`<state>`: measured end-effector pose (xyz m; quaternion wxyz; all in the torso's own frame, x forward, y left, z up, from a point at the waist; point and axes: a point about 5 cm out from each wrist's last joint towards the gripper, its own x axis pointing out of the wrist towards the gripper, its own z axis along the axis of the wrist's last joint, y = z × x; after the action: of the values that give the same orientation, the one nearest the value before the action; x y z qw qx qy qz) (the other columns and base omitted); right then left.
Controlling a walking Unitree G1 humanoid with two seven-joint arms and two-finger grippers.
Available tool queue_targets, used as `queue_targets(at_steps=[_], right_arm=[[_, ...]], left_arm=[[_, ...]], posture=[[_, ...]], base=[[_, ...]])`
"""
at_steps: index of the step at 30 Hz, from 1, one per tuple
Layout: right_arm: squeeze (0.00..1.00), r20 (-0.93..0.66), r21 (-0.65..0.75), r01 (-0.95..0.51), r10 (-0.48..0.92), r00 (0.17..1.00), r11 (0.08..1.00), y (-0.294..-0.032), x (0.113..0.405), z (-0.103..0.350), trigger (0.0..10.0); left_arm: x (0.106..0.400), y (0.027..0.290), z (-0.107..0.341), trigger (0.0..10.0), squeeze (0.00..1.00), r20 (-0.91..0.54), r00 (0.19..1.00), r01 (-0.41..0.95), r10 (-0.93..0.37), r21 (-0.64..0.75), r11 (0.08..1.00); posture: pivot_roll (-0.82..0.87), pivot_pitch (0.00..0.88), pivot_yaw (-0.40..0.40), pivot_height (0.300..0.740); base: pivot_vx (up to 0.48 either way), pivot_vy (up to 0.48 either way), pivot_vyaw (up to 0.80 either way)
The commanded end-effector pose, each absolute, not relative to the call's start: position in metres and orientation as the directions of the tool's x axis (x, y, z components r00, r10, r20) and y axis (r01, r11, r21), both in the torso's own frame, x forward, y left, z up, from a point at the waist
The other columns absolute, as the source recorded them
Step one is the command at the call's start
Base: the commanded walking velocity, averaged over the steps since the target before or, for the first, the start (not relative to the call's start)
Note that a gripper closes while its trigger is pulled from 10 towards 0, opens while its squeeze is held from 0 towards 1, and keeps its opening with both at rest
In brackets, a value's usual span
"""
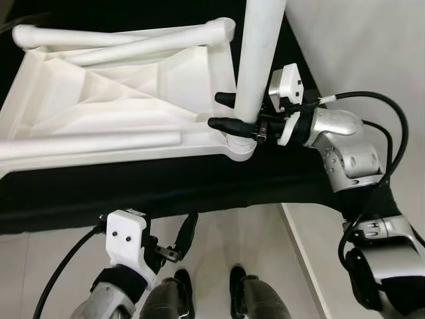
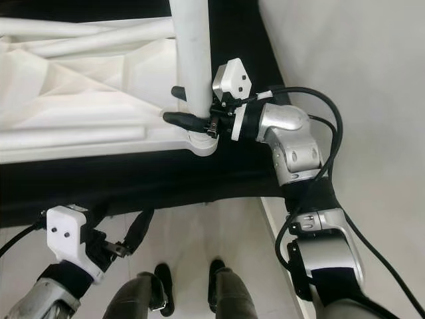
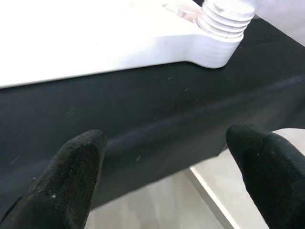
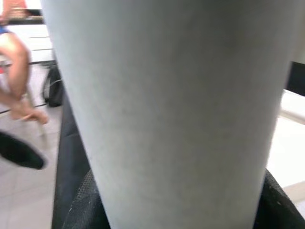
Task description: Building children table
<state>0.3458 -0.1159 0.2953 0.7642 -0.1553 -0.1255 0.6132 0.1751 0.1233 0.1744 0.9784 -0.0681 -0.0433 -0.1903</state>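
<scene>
White tabletop (image 1: 113,100) upside down, ribbed underside up; white leg (image 1: 260,56) upright in near-right corner socket (image 1: 237,145); spare legs (image 1: 119,40) lying inside.

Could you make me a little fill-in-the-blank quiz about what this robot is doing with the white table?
1. The right gripper is closed around an upright white ____.
2. The upside-down white tabletop lies on a cloth coloured ____.
3. The left gripper is held near the table's edge with its fingers ____.
4. The foot of the table leg sits in a ____ socket of the tabletop.

Missing words: leg; black; open; corner
</scene>
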Motion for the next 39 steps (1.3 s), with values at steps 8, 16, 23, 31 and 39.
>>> queue_targets(at_steps=[8, 16, 23, 31, 39], right_arm=[[0.0, 0.076, -0.271, -0.945, 0.982, 0.17, 0.185, -0.105, 0.358, 0.278, 10.0], [0.0, 0.027, -0.498, -0.842, 0.974, 0.227, 0.21, -0.103, 0.354, 0.286, 10.0], [0.0, 0.074, -0.501, -0.825, 0.963, 0.258, 0.259, -0.107, 0.356, 0.287, 10.0], [0.0, 0.232, -0.293, -0.898, 0.936, 0.265, 0.327, -0.114, 0.363, 0.302, 10.0], [0.0, 0.25, -0.239, -0.919, 0.935, 0.253, 0.313, -0.113, 0.364, 0.304, 10.0]], left_arm=[[0.171, 0.125, 0.167, 10.0, 0.0, 0.066, 0.932, 0.362, -0.356, -0.136, 0.922], [0.17, 0.125, 0.167, 10.0, 0.0, 0.064, 0.932, 0.361, -0.356, -0.137, 0.922], [0.17, 0.126, 0.167, 10.0, 0.0, 0.062, 0.932, 0.363, -0.358, -0.137, 0.922], [0.17, 0.126, 0.166, 10.0, 0.0, 0.06, 0.931, 0.365, -0.36, -0.137, 0.921], [0.17, 0.125, 0.165, 10.0, 0.0, 0.06, 0.931, 0.365, -0.36, -0.136, 0.921]], posture=[[-0.03, 0.396, 0.035, 0.74], [-0.02, 0.403, 0.038, 0.74], [-0.03, 0.4, 0.041, 0.74], [-0.03, 0.381, 0.041, 0.74], [-0.03, 0.375, 0.04, 0.74]], base=[[0.0, 0.0, 0.0], [0.0, 0.0, 0.0], [0.0, 0.0, 0.0], [0.0, 0.0, 0.0], [0.0, 0.0, 0.0]])
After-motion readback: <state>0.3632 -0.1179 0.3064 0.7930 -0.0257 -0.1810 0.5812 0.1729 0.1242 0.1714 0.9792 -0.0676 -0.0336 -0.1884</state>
